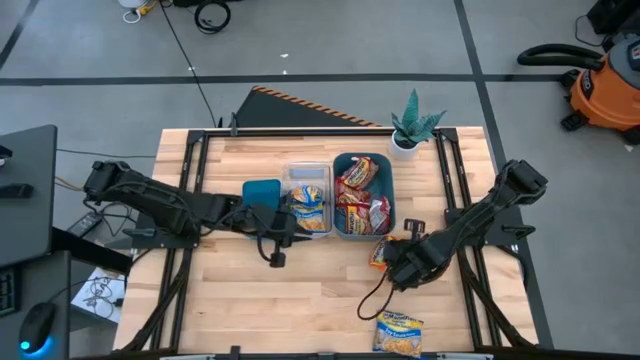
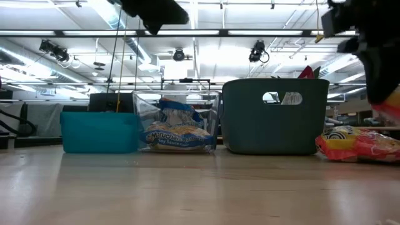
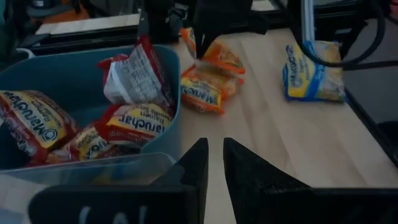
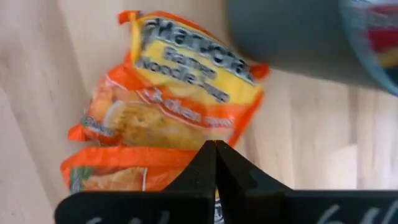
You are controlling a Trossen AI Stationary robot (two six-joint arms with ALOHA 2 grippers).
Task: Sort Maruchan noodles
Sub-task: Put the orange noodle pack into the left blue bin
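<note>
The right jaws [image 4: 215,155] were closed, holding one orange-printed noodle packet raised over another that lay on the surface [image 1: 300,300], just beside the dark blue bin [image 1: 390,205]. In the left wrist view an orange packet appeared to hang from the right arm's tip. The left jaws [image 3: 214,165] were nearly closed, a narrow gap between the fingers, holding nothing, positioned at the near rim of the clear bin [image 1: 307,170].

The clear bin contained blue-printed packets [image 1: 308,205]. The dark blue bin, touching it on its right, contained red-printed packets [image 1: 358,190]. One blue-printed packet [image 1: 398,332] lay alone at the near edge of the surface, well apart from the bins. A teal bin stood just left of the clear bin. A small potted plant [image 1: 412,125] stood at the far edge.
</note>
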